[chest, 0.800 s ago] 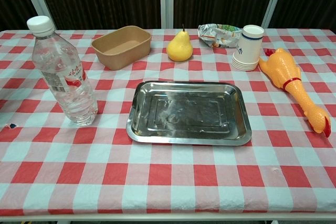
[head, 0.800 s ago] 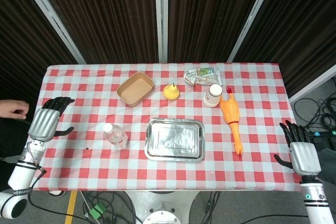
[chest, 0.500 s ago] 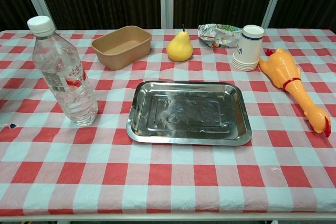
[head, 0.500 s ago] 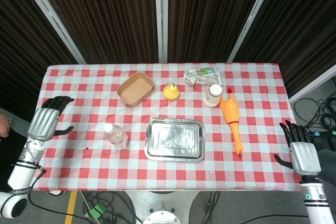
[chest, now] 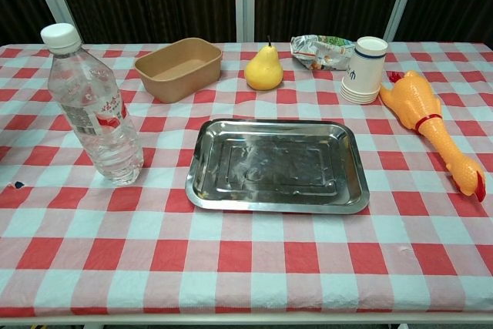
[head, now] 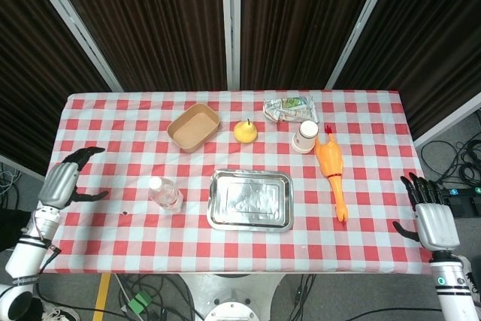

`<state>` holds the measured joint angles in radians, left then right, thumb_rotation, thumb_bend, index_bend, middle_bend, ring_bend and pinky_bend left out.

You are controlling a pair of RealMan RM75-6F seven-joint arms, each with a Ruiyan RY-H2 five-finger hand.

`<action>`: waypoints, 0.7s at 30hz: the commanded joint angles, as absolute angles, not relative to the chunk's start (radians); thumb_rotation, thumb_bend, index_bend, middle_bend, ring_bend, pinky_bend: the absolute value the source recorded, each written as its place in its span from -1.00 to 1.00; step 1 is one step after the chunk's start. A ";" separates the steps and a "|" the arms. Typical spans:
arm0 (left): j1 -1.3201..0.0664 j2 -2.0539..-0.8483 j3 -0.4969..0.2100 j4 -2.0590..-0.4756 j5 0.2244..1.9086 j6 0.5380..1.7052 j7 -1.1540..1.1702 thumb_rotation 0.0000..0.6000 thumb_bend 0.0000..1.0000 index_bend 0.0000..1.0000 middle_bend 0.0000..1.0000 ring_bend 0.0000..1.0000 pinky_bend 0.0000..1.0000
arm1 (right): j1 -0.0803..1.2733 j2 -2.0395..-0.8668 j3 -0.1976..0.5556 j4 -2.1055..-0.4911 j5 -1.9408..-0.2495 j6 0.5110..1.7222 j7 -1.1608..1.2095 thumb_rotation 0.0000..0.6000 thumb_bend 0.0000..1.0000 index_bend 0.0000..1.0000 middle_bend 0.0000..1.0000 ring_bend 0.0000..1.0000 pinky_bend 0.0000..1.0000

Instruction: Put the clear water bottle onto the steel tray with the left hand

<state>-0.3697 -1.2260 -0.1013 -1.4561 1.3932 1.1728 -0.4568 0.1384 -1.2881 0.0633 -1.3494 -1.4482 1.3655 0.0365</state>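
The clear water bottle (chest: 94, 105) stands upright on the checked surface (chest: 254, 267), just left of the steel tray (chest: 275, 166) and apart from it. Tall and narrow, it could tip if the left robot hand (head: 64, 183) strikes it high or closes off-centre, and it might wobble if set on the tray's raised rim. Farther back, the brown box (chest: 179, 68) and pear (chest: 263, 68) sit clear of the likely path. Only the head view shows the hands: the left spread and empty at the surface's edge, the right robot hand (head: 432, 218) likewise spread. The chest view alone shows the bottle's label and water level.
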 commanded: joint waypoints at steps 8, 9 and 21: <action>-0.351 -1.308 -0.049 -1.463 1.506 1.135 -1.009 1.00 -1.00 -0.67 -0.53 -0.69 -0.61 | 0.139 -1.293 0.060 -1.344 -1.450 1.362 0.034 1.00 -0.78 -1.00 -1.00 -1.00 -1.00; -0.353 -1.318 -0.047 -1.458 1.508 1.134 -1.006 1.00 -1.00 -0.67 -0.54 -0.69 -0.61 | 0.139 -1.293 0.060 -1.343 -1.450 1.362 0.035 1.00 -0.78 -1.00 -1.00 -1.00 -1.00; -0.397 -1.454 -0.068 -1.394 1.516 1.141 -0.940 1.00 -1.00 -0.67 -0.55 -0.70 -0.62 | 0.143 -1.293 0.060 -1.336 -1.443 1.348 0.044 1.00 -0.78 -1.00 -1.00 -1.00 -1.00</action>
